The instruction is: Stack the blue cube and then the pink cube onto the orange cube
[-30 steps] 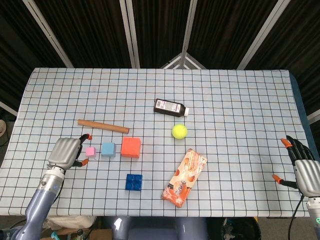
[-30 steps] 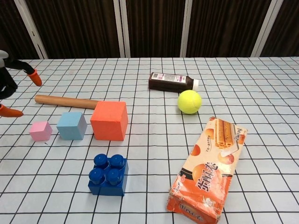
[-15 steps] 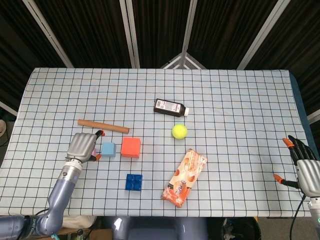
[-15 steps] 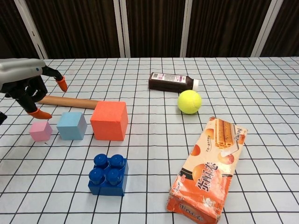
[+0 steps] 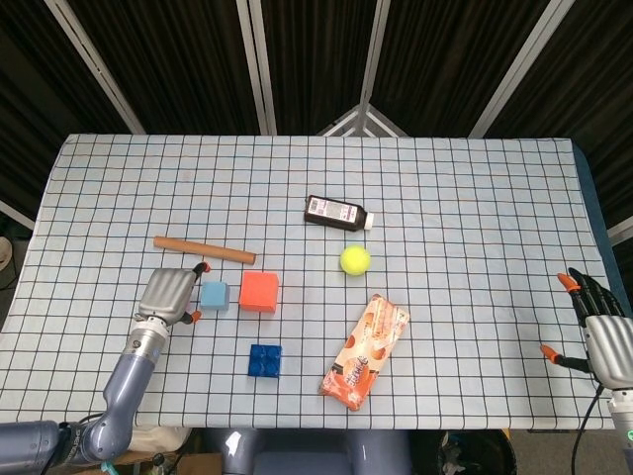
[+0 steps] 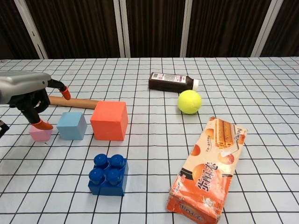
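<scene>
Silver-backed left hand (image 5: 168, 293), black fingers, orange fingertips (image 6: 66, 94).

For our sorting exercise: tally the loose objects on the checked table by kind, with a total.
Foam cubes: 3 – pink cube, blue cube, orange cube
Toy bricks: 1
Balls: 1
Bottles: 1
Snack packs: 1
Rods: 1
Total: 8

On the tabletop (image 6: 261, 84), three cubes sit in a row: pink cube (image 6: 40, 134) leftmost, blue cube (image 6: 72, 125) beside it, orange cube (image 6: 110, 121) on the right. The left robot hand (image 6: 29, 93) hangs over the pink cube, perhaps touching it. A rod (image 6: 74, 102) lies behind the row, a toy brick (image 6: 108, 175) in front.
</scene>
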Robot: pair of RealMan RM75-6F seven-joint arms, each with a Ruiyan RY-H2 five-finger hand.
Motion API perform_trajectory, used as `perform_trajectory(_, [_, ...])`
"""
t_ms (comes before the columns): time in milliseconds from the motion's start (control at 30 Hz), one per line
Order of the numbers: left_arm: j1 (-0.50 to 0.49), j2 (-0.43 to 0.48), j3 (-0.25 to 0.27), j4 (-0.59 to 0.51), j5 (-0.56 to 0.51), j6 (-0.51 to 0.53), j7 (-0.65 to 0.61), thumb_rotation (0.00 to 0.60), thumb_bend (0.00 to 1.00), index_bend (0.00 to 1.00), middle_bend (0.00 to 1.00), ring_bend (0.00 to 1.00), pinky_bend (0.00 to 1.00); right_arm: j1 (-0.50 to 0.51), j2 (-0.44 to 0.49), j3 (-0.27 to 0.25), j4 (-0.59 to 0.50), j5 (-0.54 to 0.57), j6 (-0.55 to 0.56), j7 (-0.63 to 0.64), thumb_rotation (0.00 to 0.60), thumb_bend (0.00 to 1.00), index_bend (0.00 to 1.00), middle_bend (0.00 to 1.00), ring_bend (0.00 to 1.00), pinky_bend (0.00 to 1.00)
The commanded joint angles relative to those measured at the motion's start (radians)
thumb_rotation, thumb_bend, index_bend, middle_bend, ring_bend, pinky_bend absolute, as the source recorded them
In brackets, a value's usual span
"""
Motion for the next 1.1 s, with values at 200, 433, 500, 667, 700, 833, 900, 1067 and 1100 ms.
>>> perform_trajectory(200, [-0.022,-0.02,0.01,0.045,-0.021,-0.028,-0.02,0.6,0.24,0.26,0.8,0.76,0.82,0.007,-0.001,0.0,0.001,0.007,-0.017,-0.003,0.6,0.13,0.0,0.01,0.03,0.13])
perform_trajectory(433, [-0.037,-0.039,0.022,0.083,-0.038,-0.043,-0.028,0.6,0.24,0.28,0.8,0.76,0.82,0.013,-0.004,0.001,0.004,0.015,-0.031,-0.007,0.6,0.13,0.0,0.01,0.03,0.13])
perform_trajectory(500, [-0.042,-0.045,0.024,0.094,-0.043,-0.048,-0.029,0.6,0.24,0.28,0.8,0.76,0.82,0.013,-0.004,0.002,0.004,0.017,-0.033,-0.008,0.6,0.13,0.0,0.01,0.03,0.13])
perform_trajectory(667, [-0.055,-0.06,0.025,0.115,-0.051,-0.055,-0.032,0.6,0.24,0.3,0.8,0.76,0.82,0.014,-0.003,0.002,0.004,0.02,-0.036,-0.007,0.6,0.13,0.0,0.01,0.03,0.13])
perform_trajectory(700, [-0.057,-0.063,0.025,0.119,-0.054,-0.056,-0.032,0.6,0.24,0.3,0.8,0.76,0.82,0.014,-0.003,0.002,0.005,0.021,-0.037,-0.006,0.6,0.13,0.0,0.01,0.03,0.12])
perform_trajectory(833, [-0.071,-0.075,0.02,0.134,-0.071,-0.063,-0.028,0.6,0.24,0.3,0.8,0.76,0.83,0.018,-0.002,0.001,0.008,0.022,-0.047,0.004,0.6,0.13,0.0,0.01,0.03,0.13])
perform_trajectory(900, [-0.077,-0.08,0.019,0.14,-0.076,-0.065,-0.028,0.6,0.24,0.3,0.8,0.77,0.83,0.019,-0.001,0.001,0.01,0.023,-0.05,0.008,0.6,0.13,0.0,0.01,0.03,0.13])
perform_trajectory(1067, [-0.084,-0.086,0.028,0.134,-0.068,-0.058,-0.027,0.6,0.24,0.32,0.81,0.77,0.83,0.017,0.0,0.001,0.01,0.019,-0.043,0.012,0.6,0.13,0.0,0.01,0.03,0.13])
perform_trajectory(1100, [-0.084,-0.086,0.031,0.131,-0.068,-0.055,-0.026,0.6,0.24,0.33,0.81,0.77,0.83,0.016,0.001,0.0,0.011,0.018,-0.043,0.013,0.6,0.13,0.0,0.01,0.03,0.13])
